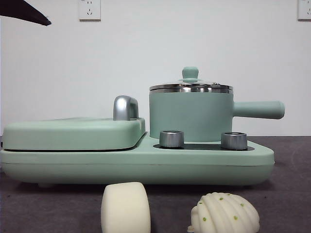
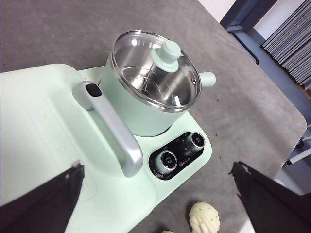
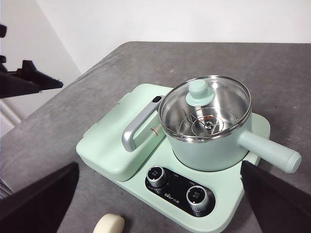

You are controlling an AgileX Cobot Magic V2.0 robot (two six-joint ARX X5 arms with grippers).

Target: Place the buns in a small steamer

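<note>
Two cream-white buns sit closest to the low front camera, on the grey table just before the cooker: a smooth plain bun (image 1: 125,208) and, beside it but apart, a ribbed shell-shaped bun (image 1: 224,214) with small green dots. Behind them stands a mint-green cooker base (image 1: 136,167) with two steel knobs (image 1: 171,139). On one side lies a flat griddle lid (image 1: 73,133) with a chrome handle (image 1: 125,108). On the other side stands the small steamer (image 1: 190,115), a round pot with a straight side handle and its glass lid (image 1: 190,86) closed. Only a black arm tip shows at a top corner.

From the left wrist, the left gripper (image 2: 160,204) hangs high above the cooker, its jaws spread wide and holding nothing. Beneath it are the chrome handle, the steamer with lid on, and the ribbed bun on the table just off the base's edge.

From the right wrist, the right gripper (image 3: 160,204) also hovers above, jaws wide apart and empty. The steamer sits below with a steel rack visible through the glass; the plain bun shows partly on the table near the base. The other arm appears as a dark shape at the side.

Judging by this, the task has not begun: both buns are outside and the lid blocks the pot. The next move likely calls for one gripper to descend onto the green knob (image 3: 198,91), pinch it and lift the lid clear, before either bun is picked up.
</note>
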